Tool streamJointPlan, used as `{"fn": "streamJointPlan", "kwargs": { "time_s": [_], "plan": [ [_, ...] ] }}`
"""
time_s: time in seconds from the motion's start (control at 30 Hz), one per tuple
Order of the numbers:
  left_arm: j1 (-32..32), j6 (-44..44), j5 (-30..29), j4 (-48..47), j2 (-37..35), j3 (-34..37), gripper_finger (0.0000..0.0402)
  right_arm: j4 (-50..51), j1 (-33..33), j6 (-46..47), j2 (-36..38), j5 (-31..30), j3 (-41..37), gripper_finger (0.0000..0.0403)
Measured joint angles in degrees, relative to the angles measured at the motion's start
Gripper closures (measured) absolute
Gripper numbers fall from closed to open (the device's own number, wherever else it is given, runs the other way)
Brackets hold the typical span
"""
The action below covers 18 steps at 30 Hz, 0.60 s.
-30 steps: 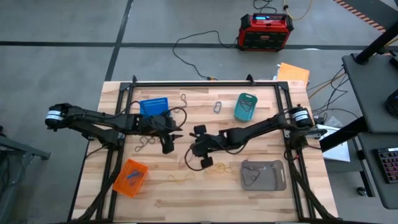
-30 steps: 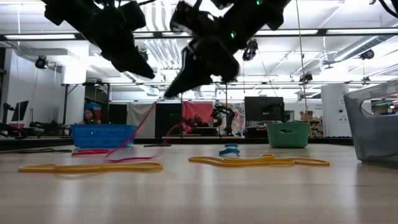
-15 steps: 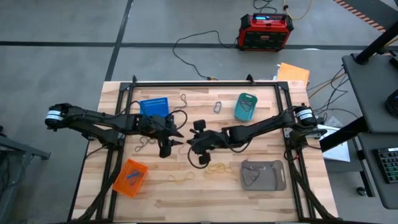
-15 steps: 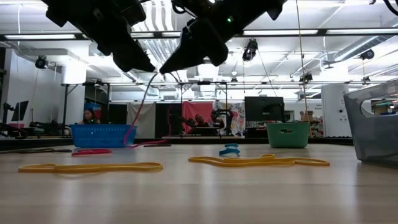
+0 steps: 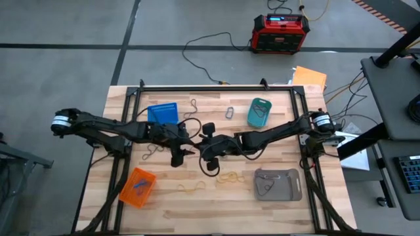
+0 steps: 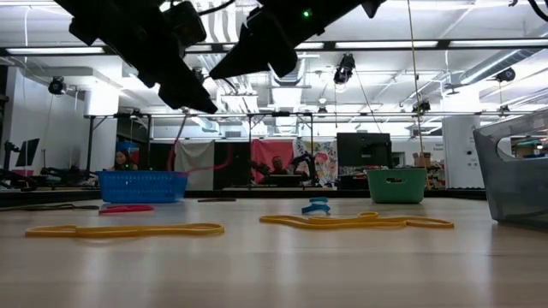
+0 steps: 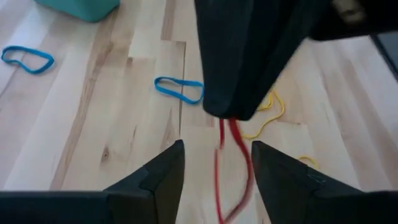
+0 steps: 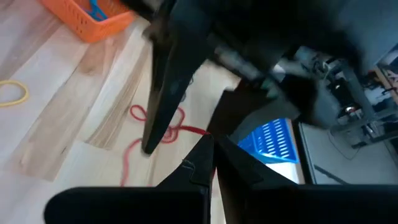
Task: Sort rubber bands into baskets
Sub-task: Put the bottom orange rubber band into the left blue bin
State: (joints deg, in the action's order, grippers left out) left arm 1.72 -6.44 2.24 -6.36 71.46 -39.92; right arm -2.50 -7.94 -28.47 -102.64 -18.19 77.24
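Note:
My right gripper (image 8: 210,146) is shut on a red rubber band (image 7: 225,149) above the middle of the table. My left gripper (image 7: 216,165) is open right in front of it, one finger on either side of the hanging band. Whether they touch it I cannot tell. Other rubber bands lie flat on the wood: blue ones (image 7: 179,89) and yellow ones (image 5: 230,177). The blue basket (image 5: 162,113) and the teal basket (image 5: 260,113) stand at the far side. The orange basket (image 5: 138,187) and the grey basket (image 5: 278,184) stand at the near side. My right gripper pinches the red band's upper end (image 7: 227,122) between its two fingertips. The fingers come slanting down from the table's right. The band hangs slack below them as a long loop (image 8: 158,121), and in the low view its lower end (image 6: 175,158) is above the table.
The two arms nearly meet over the table's middle, fingertips close together. A black frame (image 5: 216,88) runs round the tabletop. A red-and-black box (image 5: 280,33) and cables lie on the floor beyond the far edge. People sit far behind in the room.
My right gripper has risen and gone toward the table's left, up to my left gripper, staying shut on the red band. The band trailed on the table a second ago; its lower end has now come up off the wood and hangs.

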Motion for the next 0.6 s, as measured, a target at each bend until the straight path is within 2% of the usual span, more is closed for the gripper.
{"fn": "streamJointPlan", "kwargs": {
  "time_s": [0.1,0.23,0.27,0.43,0.6],
  "plan": [
    [0.0,-0.04,-0.01,-0.08,1.38,-0.07,0.0273,0.0,0.09,-0.31,0.01,0.02,0.19,0.0394],
    [0.0,-0.08,-0.1,-0.03,2.03,-0.09,0.0374,0.15,0.09,-0.15,0.01,0.02,0.19,0.0394],
    [0.0,-0.11,-0.2,-0.06,2.03,-0.09,0.0387,0.15,0.09,-0.12,0.01,0.02,0.19,0.0394],
    [0.0,-0.24,-0.24,0.46,1.82,-0.09,0.0399,0.62,0.69,5.35,0.15,0.18,0.19,0.0388],
    [0.0,-0.29,-0.24,1.26,1.66,-0.52,0.0401,2.46,2.05,9.32,0.27,0.16,0.21,0.0345]
  ]
}}
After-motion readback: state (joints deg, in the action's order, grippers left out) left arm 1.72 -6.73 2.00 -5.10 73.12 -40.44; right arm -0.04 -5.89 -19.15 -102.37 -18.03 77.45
